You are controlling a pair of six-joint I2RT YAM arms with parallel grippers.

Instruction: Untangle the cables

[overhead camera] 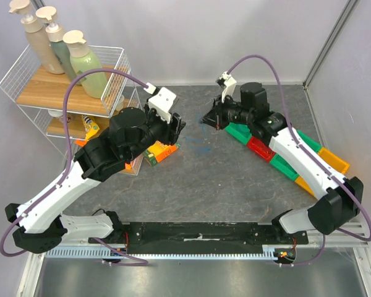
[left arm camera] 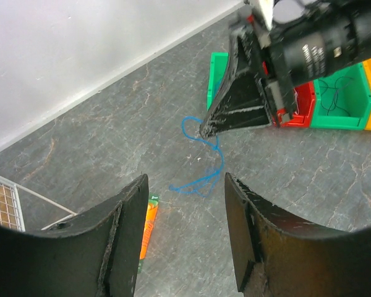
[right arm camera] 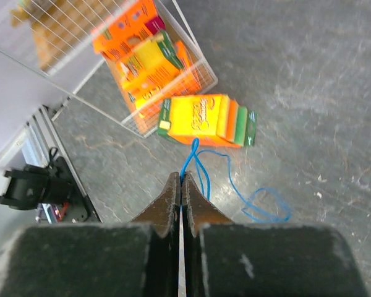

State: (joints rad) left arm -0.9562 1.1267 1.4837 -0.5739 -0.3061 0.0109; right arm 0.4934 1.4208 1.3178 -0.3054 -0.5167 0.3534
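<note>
Looks late in the job: only one thin blue cable is out on the table, lying in loose loops. The left claw is wide open and holds nothing, with the cable just beyond its tips. Past that, the right claw is clamped fully closed, pinching the cable's far end. Behind it, the green bin holds black wires, probably already sorted.

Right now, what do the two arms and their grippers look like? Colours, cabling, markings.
Both arms: white links, black joint housings. The left arm and right arm each carry a looping purple cable and a white wrist camera mount. The left gripper and right gripper have matte black, tapering fingers. White lettering marks a black cylinder on the right wrist.
</note>
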